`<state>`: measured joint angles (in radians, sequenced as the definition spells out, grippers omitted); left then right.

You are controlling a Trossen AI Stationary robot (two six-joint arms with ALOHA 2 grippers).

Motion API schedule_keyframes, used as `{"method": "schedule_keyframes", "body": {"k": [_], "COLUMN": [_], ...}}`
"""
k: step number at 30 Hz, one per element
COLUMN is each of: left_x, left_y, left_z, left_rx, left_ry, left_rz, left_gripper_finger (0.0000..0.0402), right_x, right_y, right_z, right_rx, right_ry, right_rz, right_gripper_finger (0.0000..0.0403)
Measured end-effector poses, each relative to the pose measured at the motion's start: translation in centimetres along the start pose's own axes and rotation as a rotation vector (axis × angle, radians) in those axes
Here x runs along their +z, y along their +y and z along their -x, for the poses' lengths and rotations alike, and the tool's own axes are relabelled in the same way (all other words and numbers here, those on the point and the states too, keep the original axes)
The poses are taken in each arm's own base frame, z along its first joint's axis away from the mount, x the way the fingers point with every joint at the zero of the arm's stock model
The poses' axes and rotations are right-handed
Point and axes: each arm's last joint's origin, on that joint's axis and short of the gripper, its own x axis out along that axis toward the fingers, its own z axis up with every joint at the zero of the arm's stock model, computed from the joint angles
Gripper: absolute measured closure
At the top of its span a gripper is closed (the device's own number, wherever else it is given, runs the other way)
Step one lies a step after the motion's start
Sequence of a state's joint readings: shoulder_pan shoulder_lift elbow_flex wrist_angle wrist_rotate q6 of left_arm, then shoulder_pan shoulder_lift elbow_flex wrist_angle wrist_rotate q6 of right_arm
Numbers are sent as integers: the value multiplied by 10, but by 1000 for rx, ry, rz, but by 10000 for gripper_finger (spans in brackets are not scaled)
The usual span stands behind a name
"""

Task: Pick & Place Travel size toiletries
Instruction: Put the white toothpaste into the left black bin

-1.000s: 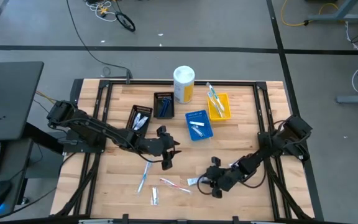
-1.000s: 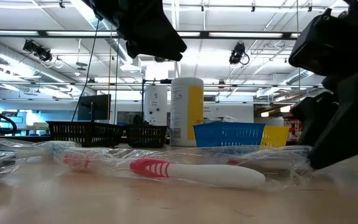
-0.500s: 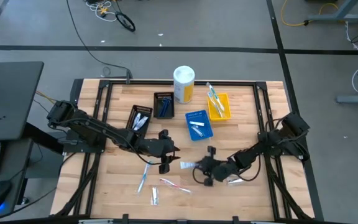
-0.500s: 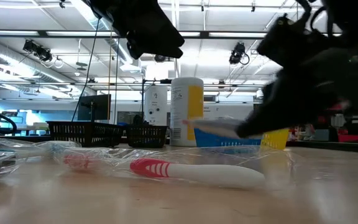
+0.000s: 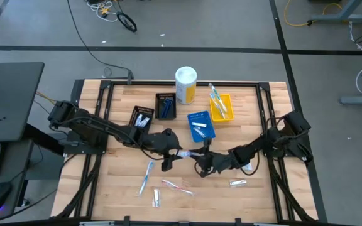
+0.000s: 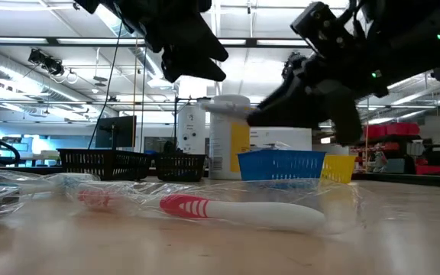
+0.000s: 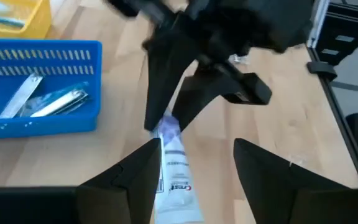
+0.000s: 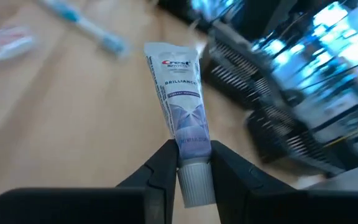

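Note:
A small white toothpaste tube (image 8: 182,93) with blue and red print is held in the air by my right gripper (image 8: 194,152), which is shut on it over the table's middle (image 5: 201,164). My left gripper (image 7: 197,146) is open just to the tube's left (image 5: 171,157). The tube's flat crimped end (image 7: 174,165) reaches between the left fingers, close beside one of them; I cannot tell whether it touches. In the low view the tube (image 6: 221,108) is roughly level, well above the table. A light-blue toothbrush (image 5: 146,176), a pink one (image 5: 176,186) and a small tube (image 5: 156,198) lie on the table. My right gripper pinches the tube's cap end (image 8: 190,138) between its two fingers, the white cap (image 8: 195,182) lying back between them. The fingers lie along the tube, coming about level from the table's right. The tube is lifted clear and sticks out toward my left gripper.
At the back stand two black trays (image 5: 142,119) (image 5: 164,105), a blue tray (image 5: 200,125), a yellow tray (image 5: 221,107) and a white-and-yellow canister (image 5: 185,85). More wrapped items (image 5: 237,182) lie near the right front. A wrapped pink-and-white toothbrush (image 6: 235,210) lies close in the low view.
My right gripper has gone from the table's right front toward the left and far edge and up, carrying the toothpaste tube clear of the table to my left gripper. My left gripper has stayed in nearly the same place.

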<state>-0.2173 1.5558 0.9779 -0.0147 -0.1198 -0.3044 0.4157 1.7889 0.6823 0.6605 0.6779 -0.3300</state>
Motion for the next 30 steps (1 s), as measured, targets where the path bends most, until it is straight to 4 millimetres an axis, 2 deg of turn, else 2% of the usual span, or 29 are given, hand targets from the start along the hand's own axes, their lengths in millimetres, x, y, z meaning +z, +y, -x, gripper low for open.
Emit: {"method": "schedule_keyframes", "body": {"k": [5, 9, 12, 20, 30], "left_x": [-1, -1, 1, 9, 8], "left_y": [17, 32, 38, 43, 43], "left_z": [-1, -1, -2, -2, -2], "left_rx": [121, 186, 200, 147, 139], "left_ry": [20, 24, 12, -33, -22], "left_rz": [158, 351, 433, 422, 395], "left_gripper_finger": [182, 187, 195, 231, 322], "right_x": [7, 5, 4, 2, -1], "right_y": [-7, -9, -10, -15, -21], "right_z": [-1, 0, 0, -3, -7], "right_rx": [-117, -196, -249, -282, -294], "right_ry": [-34, 19, 48, 66, 76], "right_rz": [54, 78, 79, 66, 58], "right_gripper_finger": [321, 321, 321, 321, 321]}}
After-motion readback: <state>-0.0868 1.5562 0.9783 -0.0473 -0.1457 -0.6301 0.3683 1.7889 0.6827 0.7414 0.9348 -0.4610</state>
